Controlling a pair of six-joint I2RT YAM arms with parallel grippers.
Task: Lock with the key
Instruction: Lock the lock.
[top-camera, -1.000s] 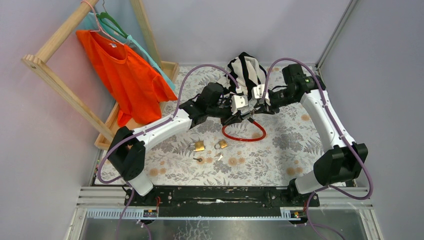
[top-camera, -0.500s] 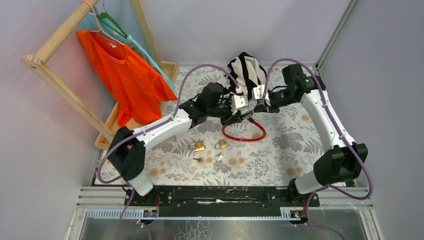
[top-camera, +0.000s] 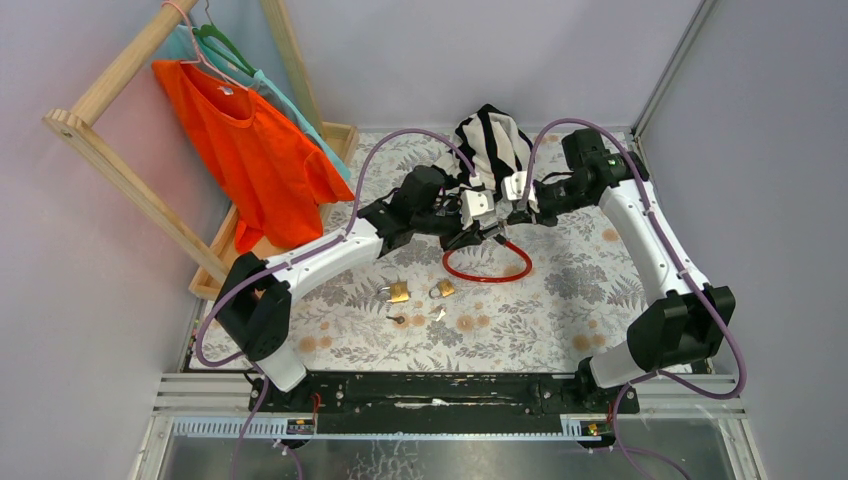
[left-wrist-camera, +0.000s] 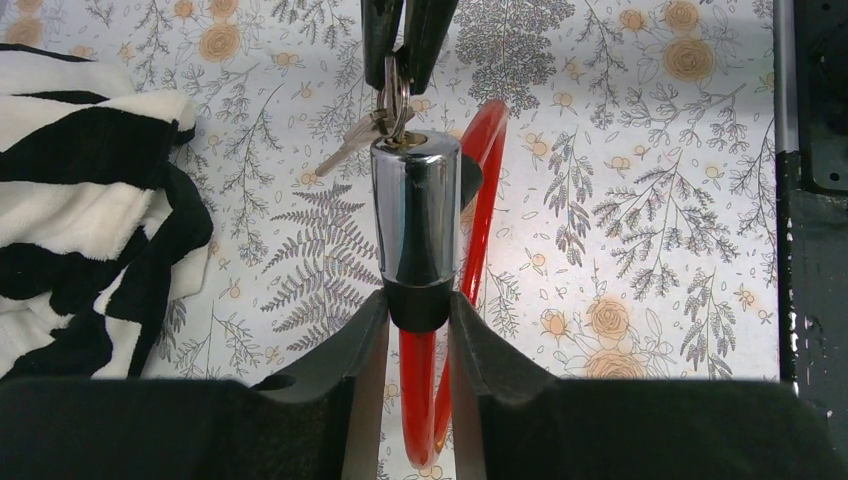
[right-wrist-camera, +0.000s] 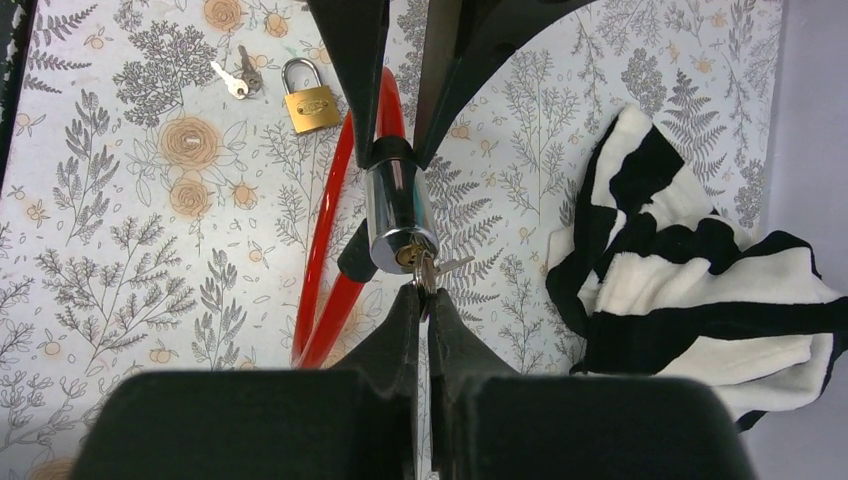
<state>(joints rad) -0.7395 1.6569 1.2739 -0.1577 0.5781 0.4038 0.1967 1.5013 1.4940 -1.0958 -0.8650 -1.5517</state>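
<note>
Closing up over the last second, my right gripper (right-wrist-camera: 422, 300), whose fingers stood apart a moment ago, now pinches the key (right-wrist-camera: 424, 268) where it sits in the end face of the chrome lock cylinder (left-wrist-camera: 417, 215). I read that as the grip made and the turn not yet done; turning looks like the next thing to do.

Working across from the left, my left arm reaches out low and nearly level toward the cylinder. The left gripper (left-wrist-camera: 418, 312) is clamped on the cylinder's black collar, the end away from the key, and holds it clear of the table (top-camera: 580, 300). The red cable (top-camera: 488, 272) loops from the cylinder back toward the arm bases. A spare key (left-wrist-camera: 343, 153) dangles on the ring just beside the keyhole.

On the cylinder's other side my right arm comes in with its elbow high and its wrist roughly in line with the cylinder. The two grippers face each other with the cylinder between them.
</note>
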